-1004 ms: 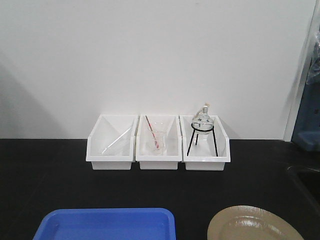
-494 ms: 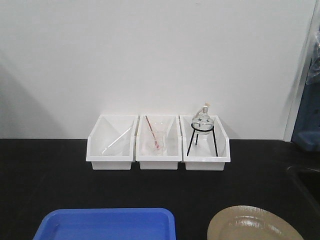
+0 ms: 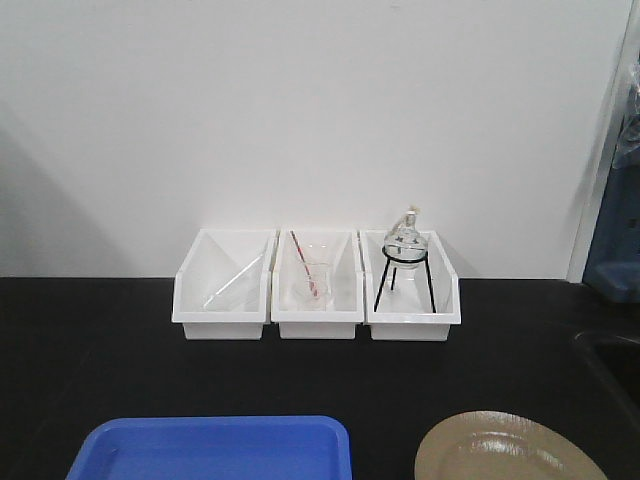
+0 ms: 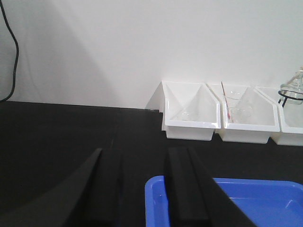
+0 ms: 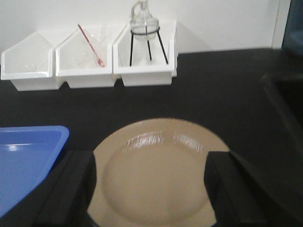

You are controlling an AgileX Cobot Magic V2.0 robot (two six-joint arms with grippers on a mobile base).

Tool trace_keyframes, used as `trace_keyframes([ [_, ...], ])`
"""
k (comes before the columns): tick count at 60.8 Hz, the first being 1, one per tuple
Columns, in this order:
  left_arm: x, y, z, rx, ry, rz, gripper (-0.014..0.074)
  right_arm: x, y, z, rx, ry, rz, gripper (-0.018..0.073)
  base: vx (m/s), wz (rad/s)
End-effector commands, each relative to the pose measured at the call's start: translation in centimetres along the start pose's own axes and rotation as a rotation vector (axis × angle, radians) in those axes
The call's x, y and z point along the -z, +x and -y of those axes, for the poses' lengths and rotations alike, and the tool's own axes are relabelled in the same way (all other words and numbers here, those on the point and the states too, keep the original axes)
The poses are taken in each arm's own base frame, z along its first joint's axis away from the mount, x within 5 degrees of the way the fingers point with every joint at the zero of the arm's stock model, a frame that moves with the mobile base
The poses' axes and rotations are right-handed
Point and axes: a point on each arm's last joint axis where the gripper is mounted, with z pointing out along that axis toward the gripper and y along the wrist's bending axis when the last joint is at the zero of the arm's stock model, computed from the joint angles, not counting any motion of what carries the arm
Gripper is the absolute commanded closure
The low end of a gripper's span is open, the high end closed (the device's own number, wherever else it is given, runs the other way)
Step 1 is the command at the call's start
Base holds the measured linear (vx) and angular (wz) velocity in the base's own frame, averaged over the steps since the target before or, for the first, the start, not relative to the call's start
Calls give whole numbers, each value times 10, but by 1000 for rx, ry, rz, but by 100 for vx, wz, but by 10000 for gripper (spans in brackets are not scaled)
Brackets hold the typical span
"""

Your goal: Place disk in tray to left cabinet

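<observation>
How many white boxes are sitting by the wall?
3, side by side against the wall: the left box, the middle box with a red stick, and the right box with a glass flask. None look hidden.

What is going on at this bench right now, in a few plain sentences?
A two-armed robot is set up here, but it grips nothing yet. The disk lies on the black table, right of the blue tray and not in it. The right gripper hovers open, with a finger at each side of the disk. The left gripper hangs open by the tray's left corner.
</observation>
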Motion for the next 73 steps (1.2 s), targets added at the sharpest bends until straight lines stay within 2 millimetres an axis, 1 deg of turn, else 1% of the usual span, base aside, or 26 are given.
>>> trace_keyframes([
  [1,0,-16,1,5,8,98,227,-3,-12,-2,-157,-9,22,10,0,0],
  [8,0,-16,1,5,8,98,227,-12,-8,-2,-435,-8,-28,11,0,0],
  [12,0,-16,1,5,8,98,227,-19,-14,-2,-545,3,-18,11,0,0],
  [15,0,-16,1,5,8,98,227,-26,-24,2,-585,31,-17,11,0,0],
  [20,0,-16,1,5,8,98,227,-37,-40,14,-582,117,-53,11,0,0],
  [29,0,-16,1,5,8,98,227,-52,-69,52,-477,318,-296,11,0,0],
  [32,0,-16,1,5,8,98,227,-60,-72,68,-442,361,-384,11,0,0],
  [35,0,-16,1,5,8,98,227,-69,-75,78,-406,360,-432,11,0,0],
  [41,0,-16,1,5,8,98,227,-93,-68,86,-367,293,-496,11,0,0],
  [50,0,-16,1,5,8,98,227,-130,-46,95,-332,201,-534,11,0,0],
  [55,0,-16,1,5,8,98,227,-144,-34,100,-300,179,-562,11,0,0],
  [64,0,-16,1,5,8,98,227,-163,-13,107,-295,154,-617,11,0,0],
  [73,0,-16,1,5,8,98,227,-180,5,111,-340,126,-645,13,0,0],
])
